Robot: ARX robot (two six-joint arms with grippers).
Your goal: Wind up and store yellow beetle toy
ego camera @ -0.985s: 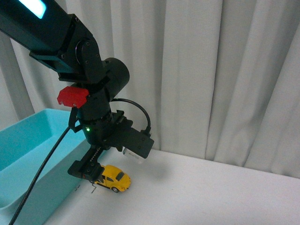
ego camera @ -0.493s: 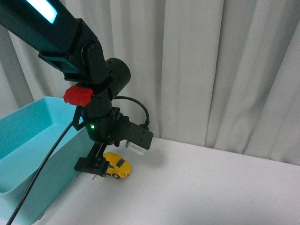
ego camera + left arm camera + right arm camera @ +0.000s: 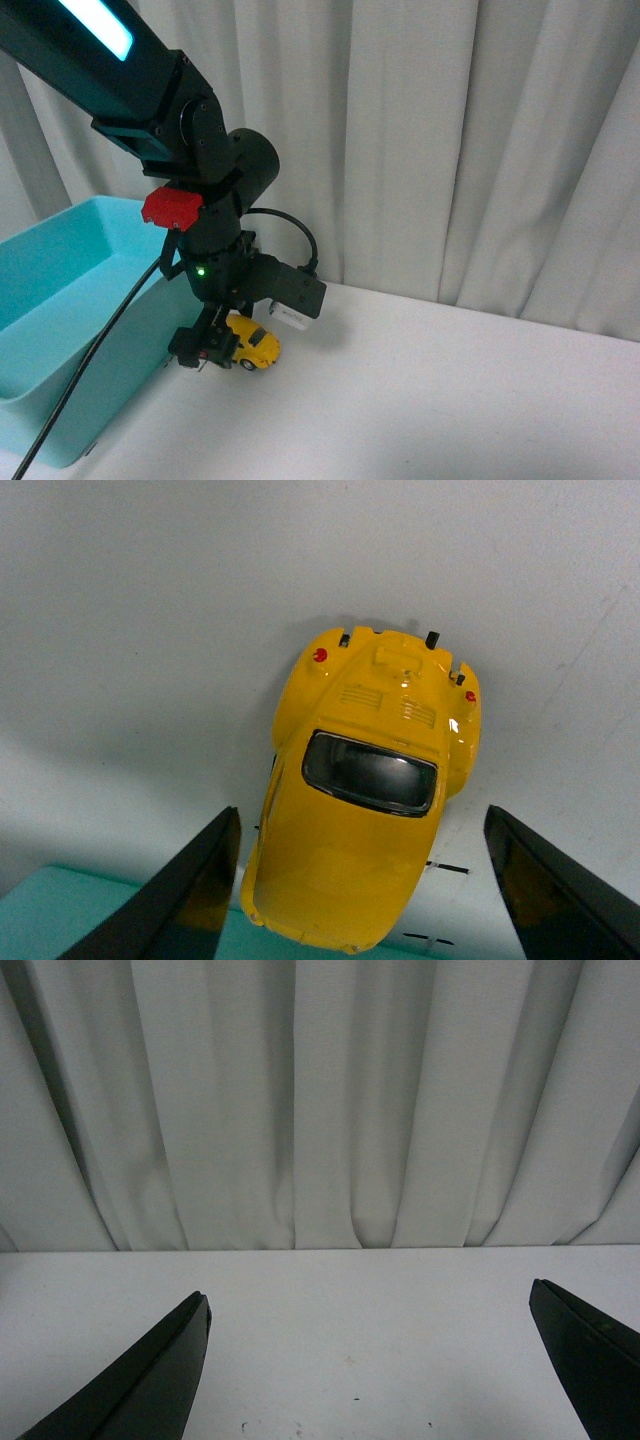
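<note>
our left gripper (image 3: 361, 815), jaws apart, straddles the yellow beetle toy (image 3: 365, 800) on the bench (image 3: 450, 400); it sits slightly askew between them, so we risk its rounded shell squirting free on closing.

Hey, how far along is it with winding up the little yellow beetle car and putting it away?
Nothing looks finished: the small yellow beetle toy car sits on the white table beside the turquoise plastic bin, not in it. In hand: the left gripper hangs over the car, jaws open on either side, not touching. Left: gripping, winding, probably storing in the bin. The right gripper is open, holding nothing.
</note>
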